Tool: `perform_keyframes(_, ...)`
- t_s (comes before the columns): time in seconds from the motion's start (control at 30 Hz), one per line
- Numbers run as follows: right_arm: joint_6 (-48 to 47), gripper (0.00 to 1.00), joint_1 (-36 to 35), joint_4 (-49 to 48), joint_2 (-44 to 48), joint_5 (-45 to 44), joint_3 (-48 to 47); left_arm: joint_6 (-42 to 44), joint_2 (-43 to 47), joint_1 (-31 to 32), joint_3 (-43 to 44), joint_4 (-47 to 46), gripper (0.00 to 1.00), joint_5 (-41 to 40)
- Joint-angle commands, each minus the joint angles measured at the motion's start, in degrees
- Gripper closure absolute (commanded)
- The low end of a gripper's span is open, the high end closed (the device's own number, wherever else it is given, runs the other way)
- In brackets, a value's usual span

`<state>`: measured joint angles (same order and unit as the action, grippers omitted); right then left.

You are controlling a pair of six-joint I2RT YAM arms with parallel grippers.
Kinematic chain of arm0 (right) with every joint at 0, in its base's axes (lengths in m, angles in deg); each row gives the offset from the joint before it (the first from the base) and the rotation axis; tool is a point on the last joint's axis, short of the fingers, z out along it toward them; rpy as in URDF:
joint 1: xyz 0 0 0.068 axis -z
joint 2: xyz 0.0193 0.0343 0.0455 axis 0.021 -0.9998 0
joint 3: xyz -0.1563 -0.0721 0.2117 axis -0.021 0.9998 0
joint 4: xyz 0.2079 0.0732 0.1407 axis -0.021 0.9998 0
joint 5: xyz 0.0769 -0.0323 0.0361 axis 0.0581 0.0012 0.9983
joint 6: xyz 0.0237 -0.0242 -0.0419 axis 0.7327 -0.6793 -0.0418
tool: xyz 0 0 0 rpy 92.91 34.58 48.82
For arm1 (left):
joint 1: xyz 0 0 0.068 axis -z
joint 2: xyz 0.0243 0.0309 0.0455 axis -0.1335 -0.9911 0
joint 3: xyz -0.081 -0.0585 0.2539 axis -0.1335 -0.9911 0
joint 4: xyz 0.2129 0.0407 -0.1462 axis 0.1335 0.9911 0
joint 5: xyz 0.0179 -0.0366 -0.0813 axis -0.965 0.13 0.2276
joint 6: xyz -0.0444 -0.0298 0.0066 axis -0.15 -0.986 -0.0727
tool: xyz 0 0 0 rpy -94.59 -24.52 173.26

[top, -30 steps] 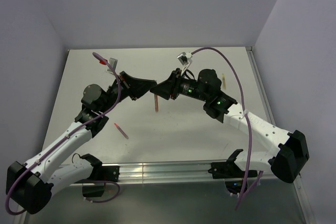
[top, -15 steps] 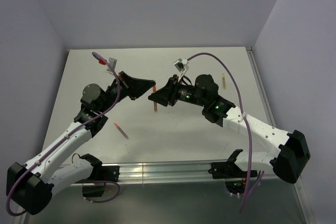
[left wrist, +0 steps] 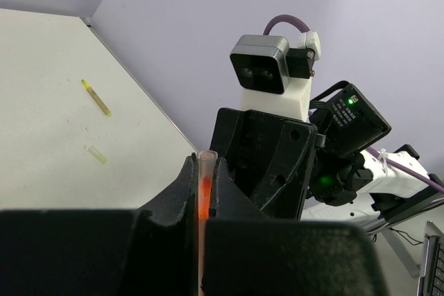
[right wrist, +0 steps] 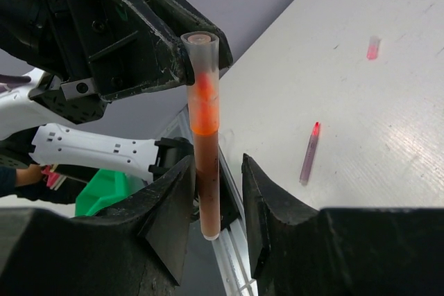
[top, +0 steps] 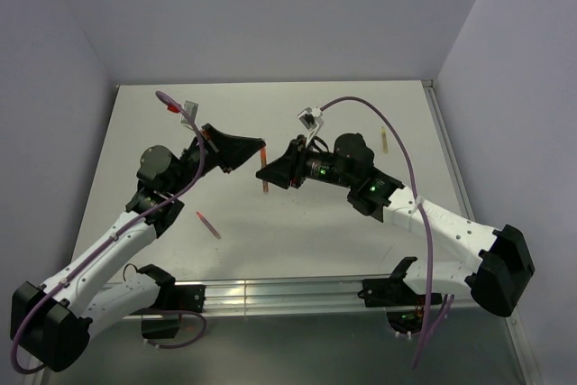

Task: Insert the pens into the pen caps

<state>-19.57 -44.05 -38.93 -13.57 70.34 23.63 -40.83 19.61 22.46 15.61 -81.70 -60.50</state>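
Observation:
My left gripper (left wrist: 202, 164) is shut on a pale translucent pen cap (left wrist: 203, 171) with an orange tip showing inside it. In the right wrist view that pen cap (right wrist: 201, 81) sits on the upper end of a brown-red pen (right wrist: 207, 178), which hangs down between the jaws of my right gripper (right wrist: 216, 160). Those jaws stand open: the left one is close against the pen, the right one is clear of it. From above, the left gripper (top: 261, 146) and right gripper (top: 265, 170) meet nose to nose over mid-table, with the pen (top: 264, 184) between them.
A red pen (top: 208, 224) lies on the table (top: 343, 232) at front left, also seen as the red-tipped pen (right wrist: 309, 153). A tan-olive pen (top: 385, 141) lies at back right. A yellow-green pen (left wrist: 96, 98), a pale stub (left wrist: 96, 154) and a pink stub (right wrist: 373, 48) lie loose.
The right gripper has moved slightly down, still close to the left gripper. The pen between them has shifted slightly left. The left gripper has stayed shut.

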Motion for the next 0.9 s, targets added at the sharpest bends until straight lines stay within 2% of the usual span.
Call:
perform_keyframes(0.0,0.3,0.6,-0.7,-2.9,1.0,-0.2,0.1,-0.5,1.2,-0.2,0.0,-1.9,1.0,0.4)
perform_keyframes(0.3,0.2,0.76,-0.8,-2.4,0.9,-0.9,0.3,-0.9,1.4,-0.5,-0.3,-2.6,1.0,0.7)
perform_keyframes(0.4,-0.2,0.93,-0.7,-1.2,0.8,-2.2,-0.4,-1.4,1.1,-0.5,-0.9,-4.2,1.0,2.0)
perform_keyframes(0.47,-0.4,0.99,-0.7,-0.8,0.8,-3.0,-0.6,-2.1,1.3,-0.5,-2.2,-5.8,1.0,2.8)
perform_keyframes(0.67,-0.2,1.0,-0.7,-1.6,1.2,-4.8,-0.6,-3.5,4.1,-0.4,-8.8,-15.8,1.0,6.0)
perform_keyframes(0.87,-1.2,1.0,-0.7,-1.7,1.0,-6.3,-1.1,-2.4,5.0,-0.5,-10.5,-19.0,1.0,8.6)
